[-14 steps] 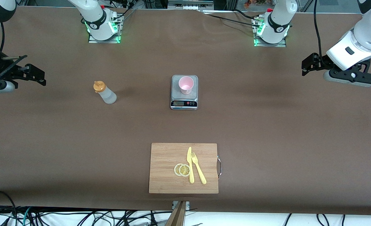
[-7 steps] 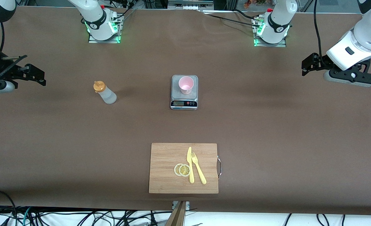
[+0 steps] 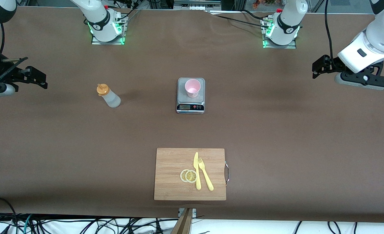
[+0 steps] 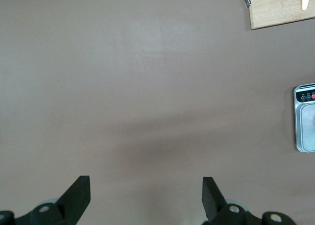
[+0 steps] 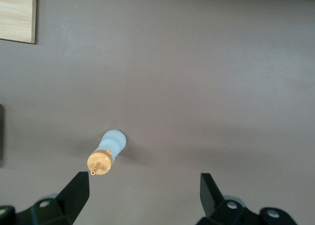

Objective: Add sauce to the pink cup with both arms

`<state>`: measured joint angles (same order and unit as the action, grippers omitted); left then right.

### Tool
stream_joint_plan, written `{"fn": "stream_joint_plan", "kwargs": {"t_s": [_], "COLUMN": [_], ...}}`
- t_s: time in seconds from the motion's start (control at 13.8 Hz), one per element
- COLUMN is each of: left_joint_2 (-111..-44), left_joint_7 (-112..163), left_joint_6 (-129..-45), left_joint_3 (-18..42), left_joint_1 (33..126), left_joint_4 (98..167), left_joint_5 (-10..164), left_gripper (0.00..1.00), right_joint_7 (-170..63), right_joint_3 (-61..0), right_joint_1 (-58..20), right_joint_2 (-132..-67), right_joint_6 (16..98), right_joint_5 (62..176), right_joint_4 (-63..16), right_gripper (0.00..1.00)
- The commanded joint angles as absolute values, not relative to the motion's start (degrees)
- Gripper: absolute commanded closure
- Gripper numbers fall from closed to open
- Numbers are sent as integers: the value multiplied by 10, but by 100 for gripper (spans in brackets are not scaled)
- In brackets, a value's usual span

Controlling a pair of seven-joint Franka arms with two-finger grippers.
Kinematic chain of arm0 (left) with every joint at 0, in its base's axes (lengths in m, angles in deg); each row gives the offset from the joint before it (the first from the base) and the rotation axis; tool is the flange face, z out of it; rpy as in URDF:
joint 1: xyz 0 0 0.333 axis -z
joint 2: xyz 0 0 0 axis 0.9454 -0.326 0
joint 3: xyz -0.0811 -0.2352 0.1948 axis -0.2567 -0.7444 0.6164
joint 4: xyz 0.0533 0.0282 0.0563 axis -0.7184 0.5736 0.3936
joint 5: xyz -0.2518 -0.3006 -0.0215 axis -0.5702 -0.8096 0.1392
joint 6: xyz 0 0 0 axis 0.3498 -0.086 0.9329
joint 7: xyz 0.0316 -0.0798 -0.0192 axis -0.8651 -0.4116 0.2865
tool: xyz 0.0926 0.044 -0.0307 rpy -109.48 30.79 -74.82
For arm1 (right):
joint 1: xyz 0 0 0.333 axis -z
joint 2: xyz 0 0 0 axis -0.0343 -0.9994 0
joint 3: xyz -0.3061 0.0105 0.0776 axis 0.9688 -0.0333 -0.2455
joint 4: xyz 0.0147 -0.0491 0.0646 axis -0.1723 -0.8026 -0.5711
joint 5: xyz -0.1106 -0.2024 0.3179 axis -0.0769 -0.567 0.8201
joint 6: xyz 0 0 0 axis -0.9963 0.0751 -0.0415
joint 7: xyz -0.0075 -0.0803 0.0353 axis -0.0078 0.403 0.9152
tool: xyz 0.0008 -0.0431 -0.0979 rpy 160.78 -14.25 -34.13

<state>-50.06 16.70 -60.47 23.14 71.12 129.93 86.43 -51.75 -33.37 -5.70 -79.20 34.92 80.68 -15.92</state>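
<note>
Nothing is differing from the earlier pictures: both arms are keeping their places and every object is lying where it was.

The small translucent whitish squeeze bottle of sauce (image 3: 109, 96) with its orange nozzle cap is standing upright on the brown worktop (image 3: 276, 136), toward the right arm's end, well apart from the scale. In the right wrist view the sauce bottle (image 5: 108, 153) is showing its round orange cap from above, with a tiny spout at the cap's edge, and its body looks pale and cloudy.

The small pale pink plastic tumbler (image 3: 192, 87) is standing upright on the plate of the grey kitchen scale (image 3: 191, 106) in the middle of the worktop. It is tapered, has no handle, and its inside looks empty.

The right gripper (image 3: 36, 78) is hanging over the right arm's end of the worktop with its fingers spread wide and holding nothing. The left gripper (image 3: 320, 66) is hanging over the left arm's end, also wide open and empty. Both arms are waiting.

Nearer to the front camera, a light wooden cutting board (image 3: 169, 175) is carrying two lemon slices (image 3: 189, 175), a yellow plastic knife (image 3: 196, 170) and a yellow plastic fork (image 3: 205, 174).
</note>
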Motion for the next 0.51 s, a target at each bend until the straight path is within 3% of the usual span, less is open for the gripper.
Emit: {"fn": "stream_joint_plan", "kwargs": {"t_s": [0.0,0.43], "left_joint_2": [-504,-504], "left_joint_7": [156,156], "left_joint_6": [-596,-596], "left_joint_3": [232,232], "left_joint_1": [709,709], "left_joint_4": [1289,1289], "left_joint_5": [862,862], "left_gripper": [0,0], "right_joint_7": [-524,-450], "right_joint_3": [-330,-331], "right_joint_1": [-51,-52], "right_joint_2": [-792,-788], "right_joint_6": [346,329], "right_joint_5": [808,809], "right_joint_4": [-151,-144], "right_gripper": [0,0]}}
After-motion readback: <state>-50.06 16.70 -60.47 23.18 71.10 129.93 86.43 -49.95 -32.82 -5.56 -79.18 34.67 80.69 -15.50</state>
